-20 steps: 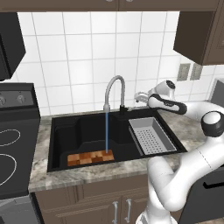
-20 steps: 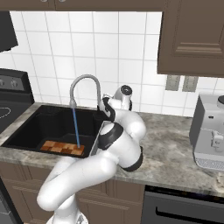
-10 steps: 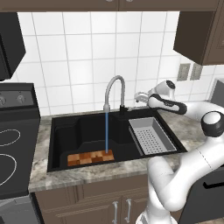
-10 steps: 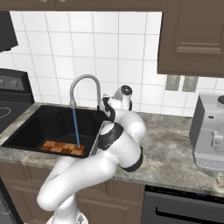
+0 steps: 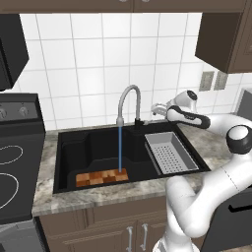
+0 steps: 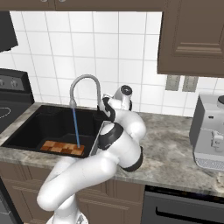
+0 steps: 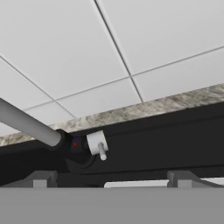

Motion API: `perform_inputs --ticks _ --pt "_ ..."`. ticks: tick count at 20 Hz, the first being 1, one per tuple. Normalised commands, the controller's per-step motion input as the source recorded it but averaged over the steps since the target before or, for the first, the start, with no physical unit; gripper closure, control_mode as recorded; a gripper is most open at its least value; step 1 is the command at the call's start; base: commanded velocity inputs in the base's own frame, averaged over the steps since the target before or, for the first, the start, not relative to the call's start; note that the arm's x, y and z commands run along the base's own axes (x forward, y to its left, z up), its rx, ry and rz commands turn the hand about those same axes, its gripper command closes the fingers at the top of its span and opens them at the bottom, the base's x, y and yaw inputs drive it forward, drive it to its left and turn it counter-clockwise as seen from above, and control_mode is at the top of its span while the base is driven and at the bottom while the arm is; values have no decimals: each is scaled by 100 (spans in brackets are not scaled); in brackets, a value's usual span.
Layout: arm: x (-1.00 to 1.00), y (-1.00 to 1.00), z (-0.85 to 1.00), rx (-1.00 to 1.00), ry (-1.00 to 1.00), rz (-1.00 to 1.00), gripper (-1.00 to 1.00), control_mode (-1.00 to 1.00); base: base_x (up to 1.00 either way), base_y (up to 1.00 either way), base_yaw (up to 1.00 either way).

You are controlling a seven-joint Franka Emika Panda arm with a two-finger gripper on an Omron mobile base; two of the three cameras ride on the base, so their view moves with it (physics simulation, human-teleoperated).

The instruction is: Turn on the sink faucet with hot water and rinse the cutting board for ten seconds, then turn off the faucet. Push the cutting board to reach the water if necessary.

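Note:
Blue water (image 5: 120, 147) falls in a thin stream from the grey gooseneck faucet (image 5: 129, 98) onto the right end of the checkered cutting board (image 5: 102, 177). The board lies flat at the front of the black sink (image 5: 74, 147). My gripper (image 5: 155, 109) hovers just right of the faucet base, behind the sink, open and holding nothing. In the hand view the faucet's small lever (image 7: 99, 147) sticks out from the dark base a short way ahead of my fingertips (image 7: 41, 179), apart from them. The right base view shows the faucet (image 6: 83, 81), water (image 6: 76, 127) and board (image 6: 62, 147) too.
A grey perforated tray (image 5: 170, 152) fills the sink's right part, below my arm. The stove (image 5: 15, 162) stands to the left. White tiled wall rises close behind the faucet. A coffee machine (image 6: 210, 131) sits on the counter to the right.

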Motion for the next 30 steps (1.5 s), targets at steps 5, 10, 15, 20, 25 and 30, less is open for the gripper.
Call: perform_inputs --ticks 5,10,15,20,25,30 --pt "0 0 0 0 0 0 -100 -100 0 0 0" --pt "0 0 0 0 0 0 -100 -100 0 0 0" --pt "0 0 0 0 0 0 -100 -100 0 0 0" --pt "0 0 0 0 0 0 -100 -100 0 0 0" --pt "0 0 0 0 0 0 -100 -100 0 0 0" --pt "0 0 0 0 0 0 -100 -100 0 0 0"
